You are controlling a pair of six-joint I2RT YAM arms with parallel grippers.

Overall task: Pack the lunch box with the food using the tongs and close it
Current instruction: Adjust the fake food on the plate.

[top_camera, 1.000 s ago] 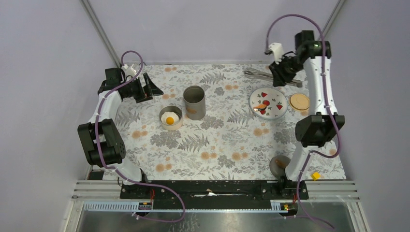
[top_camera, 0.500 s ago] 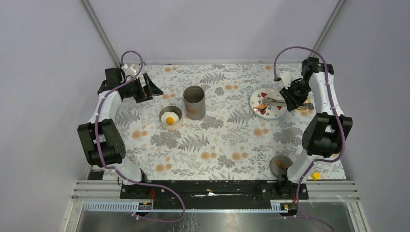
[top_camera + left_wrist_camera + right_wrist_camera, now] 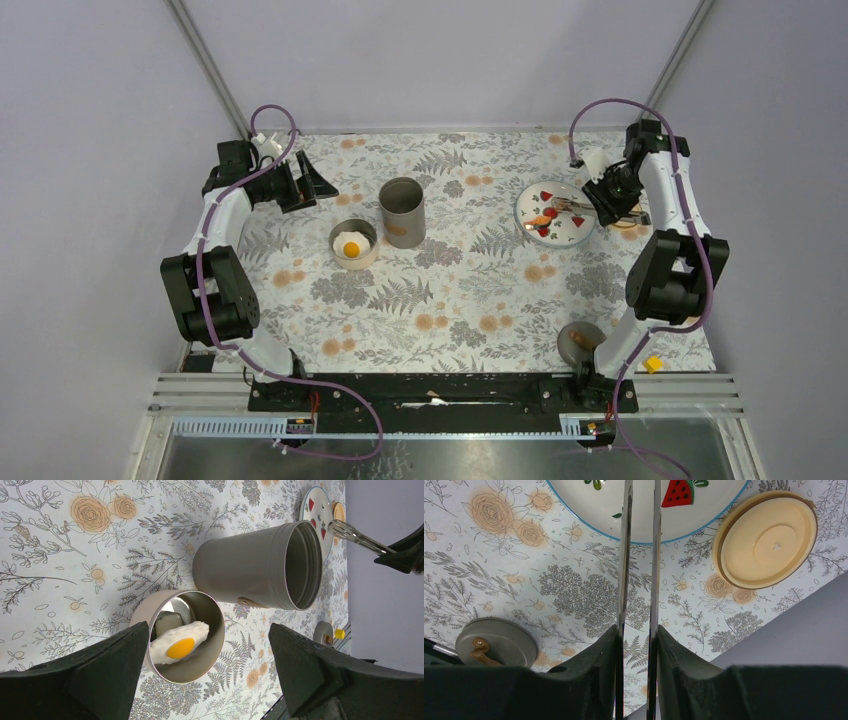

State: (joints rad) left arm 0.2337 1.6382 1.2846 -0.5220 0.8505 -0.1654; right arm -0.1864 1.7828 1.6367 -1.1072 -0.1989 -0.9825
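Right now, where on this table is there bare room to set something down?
The wide middle between tall canister and plate; the near strip from egg bowl to grey lid. Crowded: around the plate, with right tool, tongs, cream lid.

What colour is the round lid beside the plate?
Cream lid, tan rim; best in the right wrist view.

Nothing here can be read: no words, labels, brands, numbers or signs show in any view. The only printing is pictorial: flowers and ferns on the tablecloth (image 3: 460, 290) and small red fruit motifs on the plate (image 3: 565, 232).
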